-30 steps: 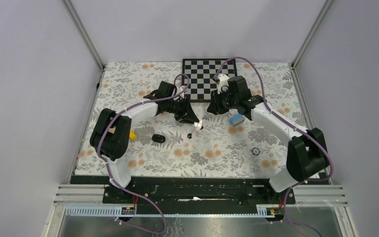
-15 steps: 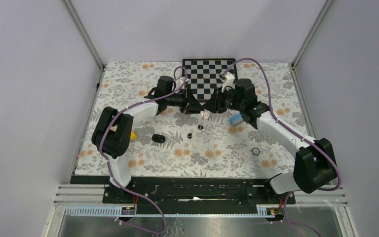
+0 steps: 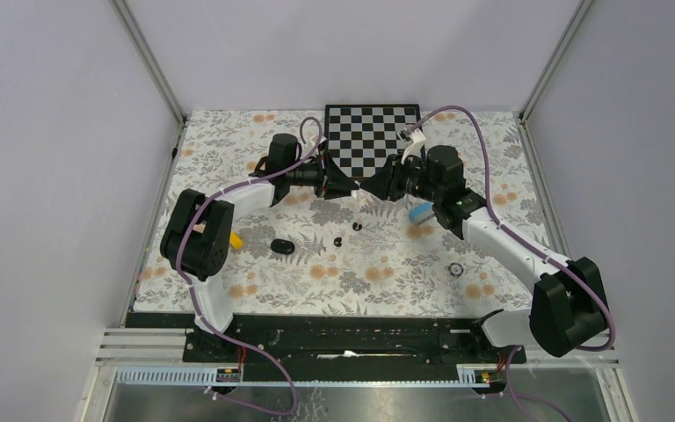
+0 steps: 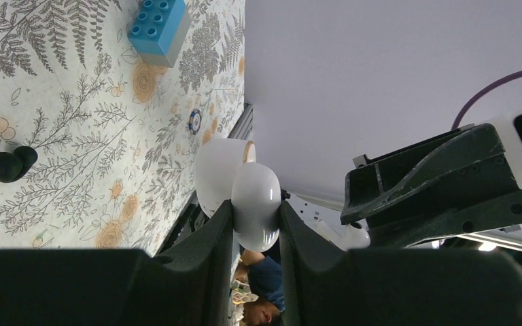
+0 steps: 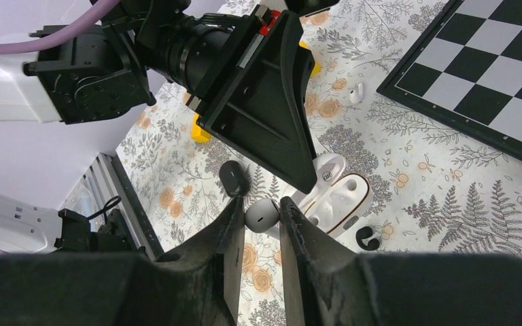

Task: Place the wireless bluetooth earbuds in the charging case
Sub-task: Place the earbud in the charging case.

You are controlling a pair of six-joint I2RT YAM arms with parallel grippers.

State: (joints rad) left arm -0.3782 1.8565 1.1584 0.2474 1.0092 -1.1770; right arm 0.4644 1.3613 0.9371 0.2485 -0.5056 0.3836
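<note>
My left gripper [image 4: 253, 207] is shut on the white charging case [image 4: 255, 204] and holds it above the table, its lid [image 4: 214, 173] open. In the right wrist view the open case [image 5: 336, 197] shows its empty wells under the left gripper's black fingers [image 5: 272, 115]. My right gripper [image 5: 262, 204] is shut on a white earbud [image 5: 263, 214], just beside the case. A second white earbud [image 5: 356, 92] lies near the chessboard. A black earbud [image 5: 367, 236] lies on the cloth below. In the top view the two grippers [image 3: 352, 187] [image 3: 381, 187] face each other.
A chessboard [image 3: 373, 141] lies at the back. A blue brick [image 3: 419, 212] sits under the right arm. A black case [image 3: 282, 247], a second black earbud [image 3: 337, 241], a yellow piece [image 3: 236, 239] and a small dark ring [image 3: 456, 269] lie on the floral cloth.
My left gripper has raised the white case higher and carried it back toward the chessboard. My right wrist has swung round so that its earbud is close to the case.
</note>
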